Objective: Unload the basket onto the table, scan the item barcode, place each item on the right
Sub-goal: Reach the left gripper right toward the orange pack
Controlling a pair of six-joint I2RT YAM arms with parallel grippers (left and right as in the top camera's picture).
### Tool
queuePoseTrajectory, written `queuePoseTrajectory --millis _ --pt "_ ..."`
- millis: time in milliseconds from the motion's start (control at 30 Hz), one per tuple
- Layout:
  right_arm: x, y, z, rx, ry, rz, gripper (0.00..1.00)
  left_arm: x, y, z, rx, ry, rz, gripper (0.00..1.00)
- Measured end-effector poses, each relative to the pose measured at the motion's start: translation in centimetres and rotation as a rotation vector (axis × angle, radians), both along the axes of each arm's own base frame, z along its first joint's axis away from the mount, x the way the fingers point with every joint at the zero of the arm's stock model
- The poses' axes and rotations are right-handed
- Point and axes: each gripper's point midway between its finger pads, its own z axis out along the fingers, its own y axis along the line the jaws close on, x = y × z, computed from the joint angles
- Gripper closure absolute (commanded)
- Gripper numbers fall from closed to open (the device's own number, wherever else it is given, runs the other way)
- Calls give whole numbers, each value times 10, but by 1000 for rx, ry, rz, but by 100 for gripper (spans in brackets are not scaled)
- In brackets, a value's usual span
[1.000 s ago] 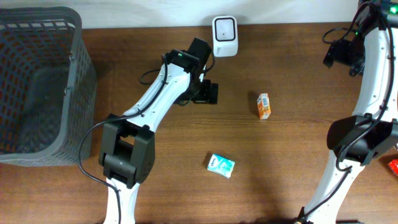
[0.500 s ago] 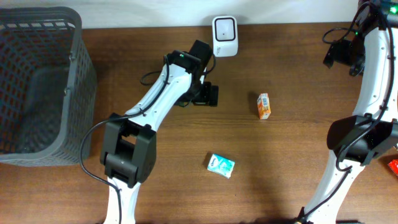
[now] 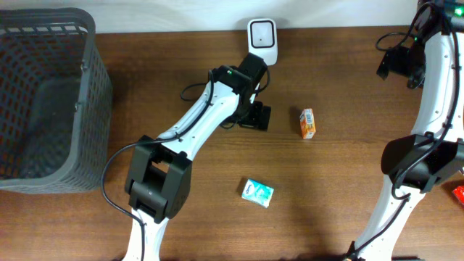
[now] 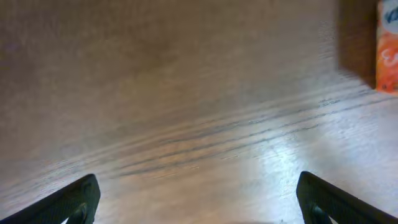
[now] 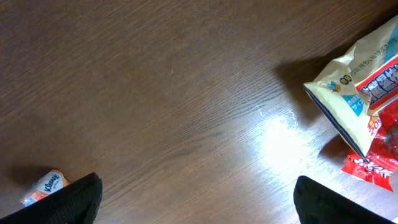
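A small orange box (image 3: 307,123) lies on the wooden table right of centre; in the left wrist view the orange box (image 4: 387,46) shows at the top right edge. My left gripper (image 3: 258,117) hovers just left of it, open, with only bare wood between its fingers (image 4: 74,200). The white barcode scanner (image 3: 262,33) stands at the table's far edge, behind that gripper. A teal and white tissue pack (image 3: 257,192) lies nearer the front. My right gripper (image 3: 396,64) is raised at the far right, open (image 5: 199,205) and holding nothing.
A large grey basket (image 3: 43,94) fills the left side of the table. In the right wrist view a white and blue snack bag (image 5: 357,81) overlaps a red packet (image 5: 373,165), and the small orange box sits at the lower left. A red item (image 3: 458,192) peeks in at the right edge.
My left gripper has moved right and slightly nearer, closing the distance to the orange box. The right arm has not moved.
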Motion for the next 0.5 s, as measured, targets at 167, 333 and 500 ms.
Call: queuePoseTrajectory --millis 167,333,500 --pt "0 0 0 0 0 0 2 1 -1 0 -3 -4 0 1" --pt "0 0 0 0 0 0 2 2 -10 2 -42 -9 -15 1" --pt "0 0 0 0 0 0 2 0 -49 9 -155 -50 -91 1"
